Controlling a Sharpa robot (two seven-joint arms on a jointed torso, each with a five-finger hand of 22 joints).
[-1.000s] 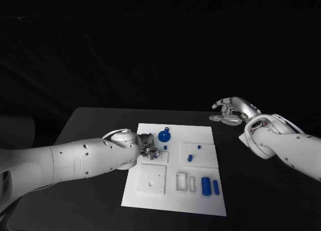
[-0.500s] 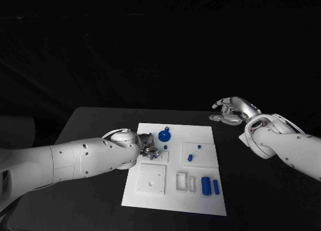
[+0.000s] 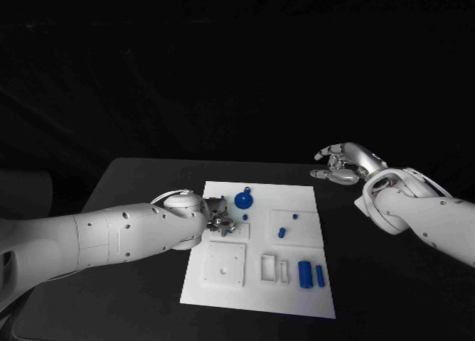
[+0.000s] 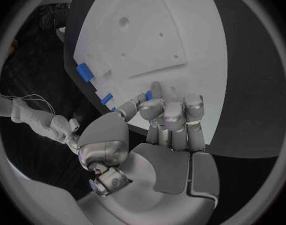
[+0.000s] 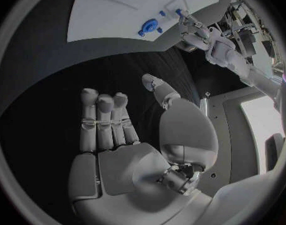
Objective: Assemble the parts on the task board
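The white task board (image 3: 260, 245) lies in the middle of the table. My left hand (image 3: 219, 221) rests on its left side, fingers curled down onto the plate. In the left wrist view a small blue part (image 4: 148, 94) sits right at the fingertips (image 4: 157, 88) of that hand (image 4: 168, 120); I cannot tell whether it is pinched. A round blue part with a tab (image 3: 244, 200) stands just beyond the hand. Two blue cylinders (image 3: 311, 275) lie at the near right. My right hand (image 3: 340, 164) hovers off the board's far right corner, fingers apart and empty.
Two more small blue parts (image 3: 281, 231) (image 3: 296, 213) sit on the board's right half. White recessed blocks (image 3: 224, 264) and slots (image 3: 274, 269) occupy its near side. Bare black table (image 3: 135, 192) surrounds the board on all sides.
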